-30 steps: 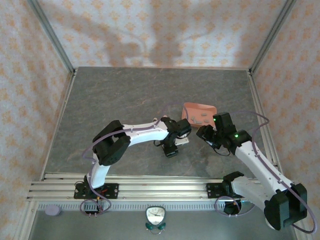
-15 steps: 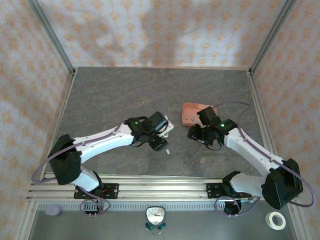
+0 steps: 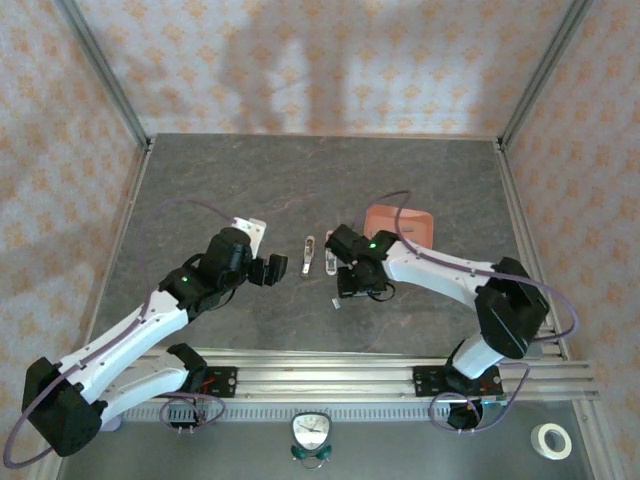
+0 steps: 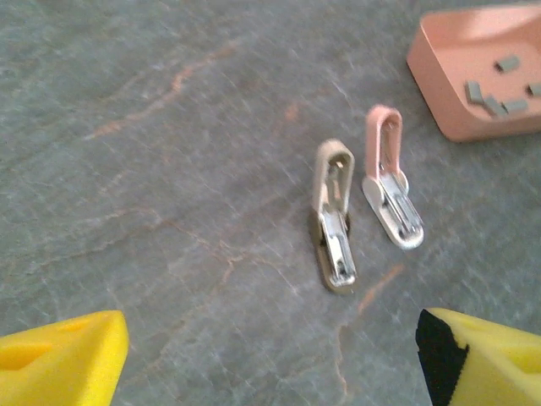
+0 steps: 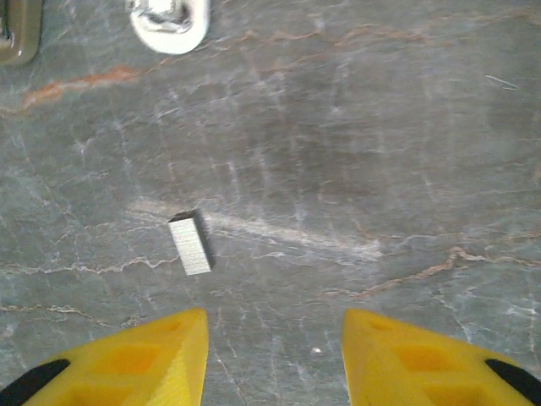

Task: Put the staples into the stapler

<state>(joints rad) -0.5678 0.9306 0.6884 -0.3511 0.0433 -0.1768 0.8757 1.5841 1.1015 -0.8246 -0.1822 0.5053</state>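
Observation:
Two small staplers lie hinged open side by side on the grey table, a beige stapler and a pink stapler. Several staples lie in the salmon-pink tray. One loose staple strip lies flat on the table, just ahead and left of my right gripper, which is open and holds nothing. My left gripper is wide open, back from the staplers on their left, with bare table between its yellow fingers.
The aluminium rail runs along the near edge. Beyond it sit a small clock and a tape roll. Frame posts and patterned walls close in the left, right and far sides.
My left gripper has pulled away to the left and opened wide, uncovering the two open staplers. My right gripper has moved left from the tray to just behind the loose staple strip.

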